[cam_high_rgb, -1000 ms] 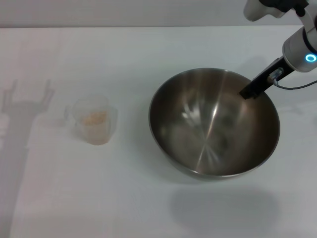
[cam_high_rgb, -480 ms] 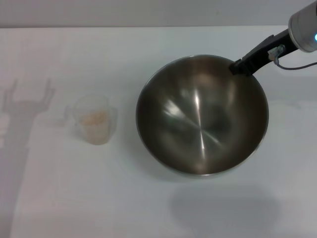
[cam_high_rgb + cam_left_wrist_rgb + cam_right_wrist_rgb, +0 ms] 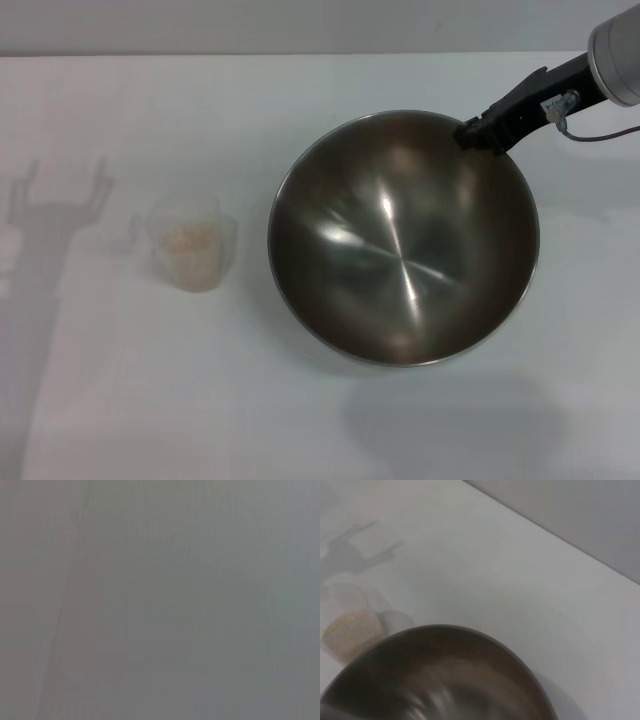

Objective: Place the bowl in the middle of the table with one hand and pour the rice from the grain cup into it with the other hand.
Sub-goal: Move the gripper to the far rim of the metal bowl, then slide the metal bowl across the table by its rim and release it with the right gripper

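The large steel bowl (image 3: 400, 240) is held above the white table (image 3: 300, 100), and its shadow falls on the table toward the front. My right gripper (image 3: 478, 132) is shut on the bowl's far right rim. The bowl's inside is empty. It also fills the lower part of the right wrist view (image 3: 445, 680). The clear grain cup (image 3: 190, 243) stands upright on the table to the left of the bowl, with rice (image 3: 190, 237) inside. The cup also shows in the right wrist view (image 3: 350, 630). My left gripper is out of view; the left wrist view shows only plain grey.
A shadow of an arm with two fingers (image 3: 55, 200) lies on the table at the far left. The table's far edge (image 3: 300, 54) meets a grey wall.
The bowl, held by my right gripper, has moved left and toward the table's far side. The cup has not moved.
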You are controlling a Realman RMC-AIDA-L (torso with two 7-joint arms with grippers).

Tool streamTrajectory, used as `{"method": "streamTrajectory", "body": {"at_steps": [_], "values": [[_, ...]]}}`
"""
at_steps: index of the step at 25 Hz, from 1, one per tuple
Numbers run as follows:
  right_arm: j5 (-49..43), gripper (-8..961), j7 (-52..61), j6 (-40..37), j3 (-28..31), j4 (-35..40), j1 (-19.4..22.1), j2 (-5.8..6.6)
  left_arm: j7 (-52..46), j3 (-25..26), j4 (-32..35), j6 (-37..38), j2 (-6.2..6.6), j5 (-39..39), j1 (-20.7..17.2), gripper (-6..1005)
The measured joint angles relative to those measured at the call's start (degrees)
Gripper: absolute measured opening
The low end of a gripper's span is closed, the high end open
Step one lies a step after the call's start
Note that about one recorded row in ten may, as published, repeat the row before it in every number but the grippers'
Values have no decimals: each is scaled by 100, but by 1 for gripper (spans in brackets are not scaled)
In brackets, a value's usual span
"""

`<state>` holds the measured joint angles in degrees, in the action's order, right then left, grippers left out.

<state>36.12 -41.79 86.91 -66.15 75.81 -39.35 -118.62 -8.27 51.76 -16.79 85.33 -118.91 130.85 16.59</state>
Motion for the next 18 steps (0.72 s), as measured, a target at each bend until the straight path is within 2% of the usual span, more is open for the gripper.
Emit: {"method": "streamTrajectory", "body": {"at_steps": [7,18], "values": [[127,38,-11,2,52,93,4,-6,0,0,0,1,0,11,2,814],[1153,55,-455,501,495,233,38,55,0,18,0,11,17,11,11,812]]}}
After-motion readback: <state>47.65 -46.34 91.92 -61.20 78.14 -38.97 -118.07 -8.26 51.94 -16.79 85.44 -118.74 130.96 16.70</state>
